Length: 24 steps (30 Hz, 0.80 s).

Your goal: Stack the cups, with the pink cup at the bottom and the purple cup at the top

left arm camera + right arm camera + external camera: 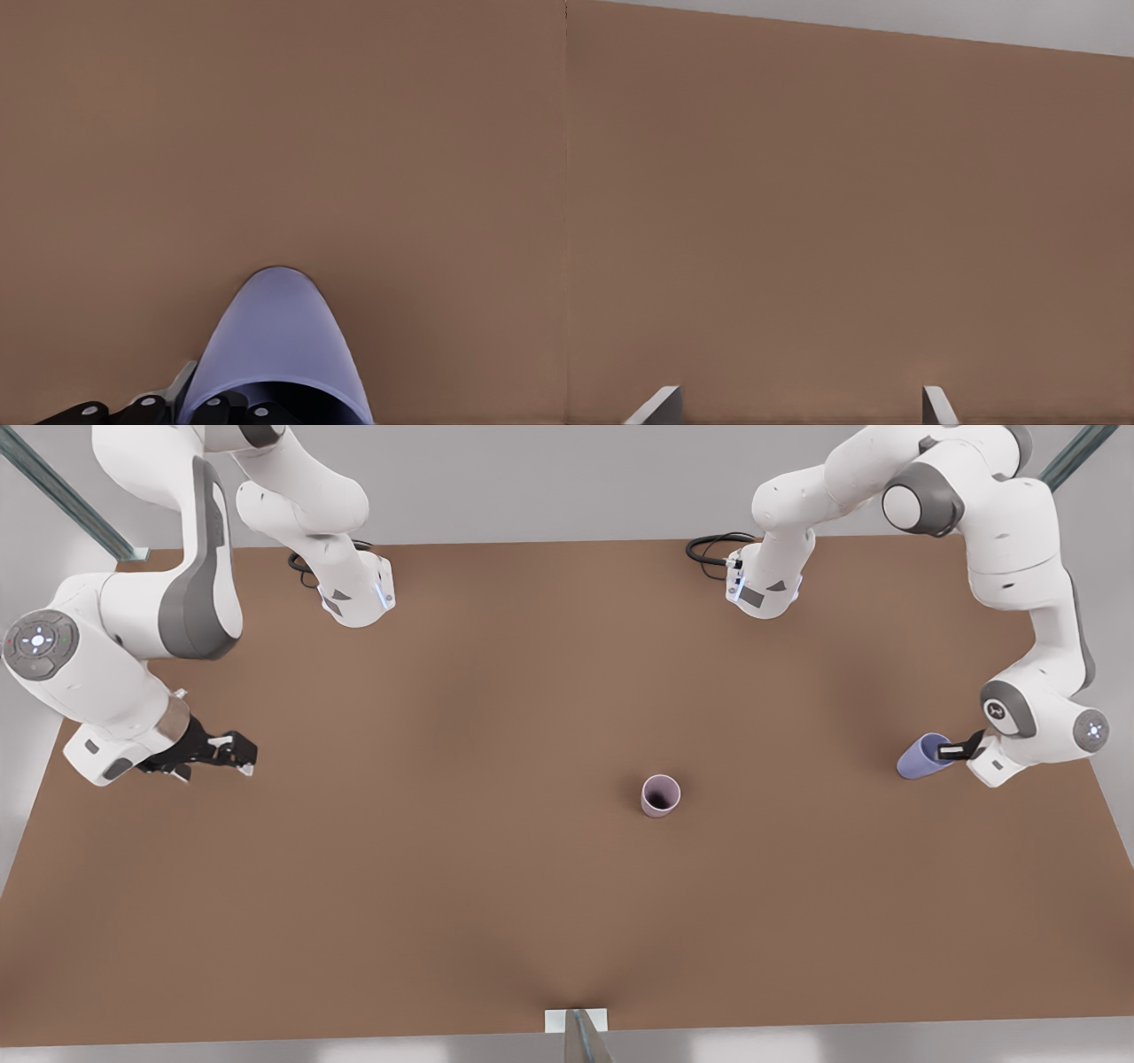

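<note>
Pale mauve-pink tapered tumbler, the pink cup (661, 794), stands upright w/ dark inside on the brown tabletop (461, 886), roughly mid-table and alone. Bluish-lavender tapered tumbler, the purple cup (920, 756), is well off to the pink cup's side toward the front view's right, tilted w/ base pointing toward the pink cup; left gripper (955, 749) is clamped on its rim end. Right gripper (232, 755) waits far on the pink cup's other side, fingers apart, holding nothing.
</note>
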Motion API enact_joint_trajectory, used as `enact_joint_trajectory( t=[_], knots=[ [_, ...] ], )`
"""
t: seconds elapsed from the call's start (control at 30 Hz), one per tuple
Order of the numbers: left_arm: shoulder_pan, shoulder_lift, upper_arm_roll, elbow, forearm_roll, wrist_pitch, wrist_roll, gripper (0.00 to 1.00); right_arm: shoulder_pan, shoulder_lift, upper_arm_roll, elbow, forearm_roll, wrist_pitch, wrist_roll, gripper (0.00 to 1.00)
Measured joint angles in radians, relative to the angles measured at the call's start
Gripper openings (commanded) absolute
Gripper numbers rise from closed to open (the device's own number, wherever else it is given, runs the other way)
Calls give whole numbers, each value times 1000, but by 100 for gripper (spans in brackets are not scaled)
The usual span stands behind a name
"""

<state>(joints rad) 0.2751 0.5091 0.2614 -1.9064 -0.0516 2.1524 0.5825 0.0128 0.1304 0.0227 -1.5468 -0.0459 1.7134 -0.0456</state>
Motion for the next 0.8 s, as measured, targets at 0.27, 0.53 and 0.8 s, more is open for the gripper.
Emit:
enact_joint_trajectory(
  t=[0.27,0.53,0.8],
  knots=[
    [-176,-100,-54,60,-5,-54,-34,21,13,1,6,-1,3,-29,0,100],
    [-624,-90,-333,410,-13,-338,-418,21,14,-2,7,0,4,-42,0,100],
    [-683,-7,-335,475,-25,-436,-769,21,12,1,7,-1,4,-50,0,100]
  ],
)
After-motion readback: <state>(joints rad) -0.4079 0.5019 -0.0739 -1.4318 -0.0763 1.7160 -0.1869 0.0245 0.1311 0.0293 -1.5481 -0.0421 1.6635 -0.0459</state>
